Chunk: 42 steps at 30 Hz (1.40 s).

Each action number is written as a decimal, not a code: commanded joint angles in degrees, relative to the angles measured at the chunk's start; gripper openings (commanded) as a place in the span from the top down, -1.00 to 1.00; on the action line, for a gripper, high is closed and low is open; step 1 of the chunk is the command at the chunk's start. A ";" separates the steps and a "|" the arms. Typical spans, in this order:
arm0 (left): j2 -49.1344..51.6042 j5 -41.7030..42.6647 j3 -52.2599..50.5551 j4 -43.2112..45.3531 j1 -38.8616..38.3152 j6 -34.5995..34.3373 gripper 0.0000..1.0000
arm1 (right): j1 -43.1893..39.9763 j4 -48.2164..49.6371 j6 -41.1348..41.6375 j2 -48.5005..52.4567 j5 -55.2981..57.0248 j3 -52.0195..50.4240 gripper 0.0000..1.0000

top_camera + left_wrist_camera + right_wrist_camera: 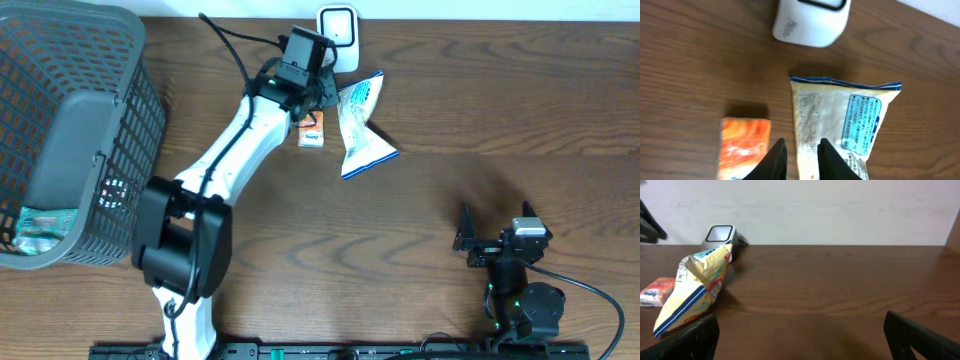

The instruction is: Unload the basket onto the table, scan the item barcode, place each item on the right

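A white and blue snack bag (362, 125) (840, 120) lies just in front of the white barcode scanner (338, 25) (810, 22). My left gripper (325, 100) (801, 150) hangs over the bag's left edge. Its black fingers stand a narrow gap apart, above that edge. From the right wrist view the bag (692, 290) slants up toward the scanner (720, 234). A small orange box (312, 128) (742, 147) rests left of the bag, beside the left finger. My right gripper (495, 215) (800, 335) sits far off at the front right, open and holding nothing.
A grey mesh basket (60, 130) stands at the left edge with a greenish packet (40, 225) inside. A black cable (235, 40) runs along the back behind the left arm. Bare brown wood lies between the two arms.
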 commanded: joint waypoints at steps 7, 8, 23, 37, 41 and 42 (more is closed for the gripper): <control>6.32 2.89 0.39 3.69 -6.78 -1.95 0.58 | -0.35 -0.26 -0.42 -0.31 0.20 -0.07 -0.98; 7.15 2.89 0.39 3.91 -7.61 -1.95 0.58 | -0.35 -0.26 -0.42 -0.31 0.17 -0.07 -0.99; 11.76 2.86 0.42 5.62 -12.79 1.66 0.59 | -0.35 -0.26 -0.42 -0.31 0.20 -0.07 -0.98; 1.99 2.84 0.33 5.14 -12.02 2.84 0.58 | -0.35 -0.26 -0.42 -0.31 0.17 -0.07 -0.99; 4.70 2.86 0.33 5.16 -12.41 1.29 0.59 | -0.35 -0.26 -0.42 -0.31 0.17 -0.07 -0.99; 5.62 2.86 0.33 5.14 -12.50 -0.22 0.59 | -0.35 -0.26 -0.42 -0.31 0.17 -0.07 -0.99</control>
